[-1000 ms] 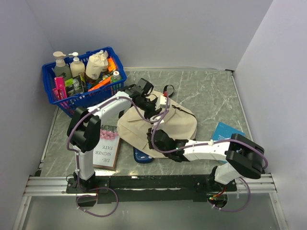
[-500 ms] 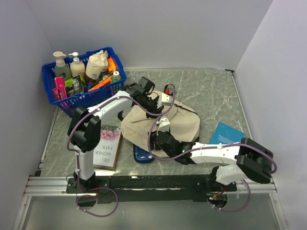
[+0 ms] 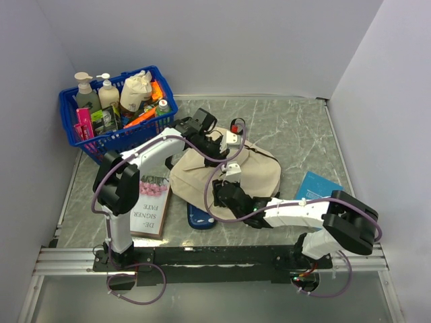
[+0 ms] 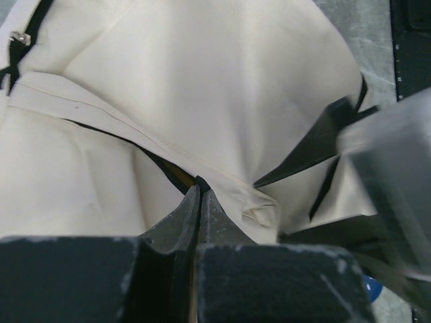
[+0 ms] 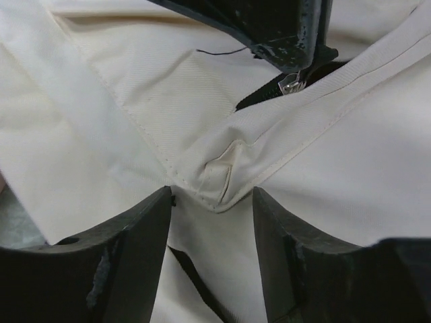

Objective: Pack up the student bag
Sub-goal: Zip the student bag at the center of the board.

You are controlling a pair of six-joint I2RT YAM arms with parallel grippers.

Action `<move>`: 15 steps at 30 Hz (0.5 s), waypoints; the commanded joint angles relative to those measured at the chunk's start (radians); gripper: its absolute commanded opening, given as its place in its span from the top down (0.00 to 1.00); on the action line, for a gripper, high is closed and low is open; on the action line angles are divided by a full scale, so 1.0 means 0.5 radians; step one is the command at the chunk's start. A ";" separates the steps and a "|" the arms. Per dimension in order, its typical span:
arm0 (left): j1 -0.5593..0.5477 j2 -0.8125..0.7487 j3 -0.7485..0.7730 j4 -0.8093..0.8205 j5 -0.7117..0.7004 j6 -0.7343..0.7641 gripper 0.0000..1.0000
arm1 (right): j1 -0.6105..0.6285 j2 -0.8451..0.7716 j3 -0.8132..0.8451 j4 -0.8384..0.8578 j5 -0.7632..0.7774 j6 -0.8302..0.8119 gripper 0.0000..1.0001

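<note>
The student bag [image 3: 261,172], cream-beige with black trim, lies bunched in the middle of the table. My left gripper [image 3: 225,143] is over its upper left part, shut on the black zipper edge [image 4: 176,173]; in the left wrist view the tips [image 4: 199,191] meet on that trim. In the right wrist view the left fingers pinch by a small metal pull [image 5: 291,82]. My right gripper [image 3: 226,183] is at the bag's near side. It stands open [image 5: 212,202], its fingers on either side of a folded fabric corner [image 5: 222,176] without gripping it.
A blue plastic basket [image 3: 116,142] with bottles stands at the back left. A book [image 3: 152,205] lies left of the bag and a blue book [image 3: 316,187] to its right. A dark blue object [image 3: 200,218] pokes out under the bag's near edge.
The left gripper has stayed shut on the bag's edge, and the bag looks much the same. The right gripper has opened and shifted slightly across the bag.
</note>
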 commanded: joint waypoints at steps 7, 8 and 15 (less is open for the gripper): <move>-0.033 -0.161 -0.013 -0.023 0.178 -0.022 0.99 | -0.045 0.156 0.028 0.280 -0.060 -0.108 0.84; -0.036 -0.155 -0.016 -0.002 0.175 -0.022 0.99 | -0.045 0.143 0.019 0.292 -0.066 -0.121 0.92; -0.033 0.020 0.149 0.041 0.120 -0.031 0.99 | 0.047 0.002 -0.049 0.274 -0.096 -0.268 1.00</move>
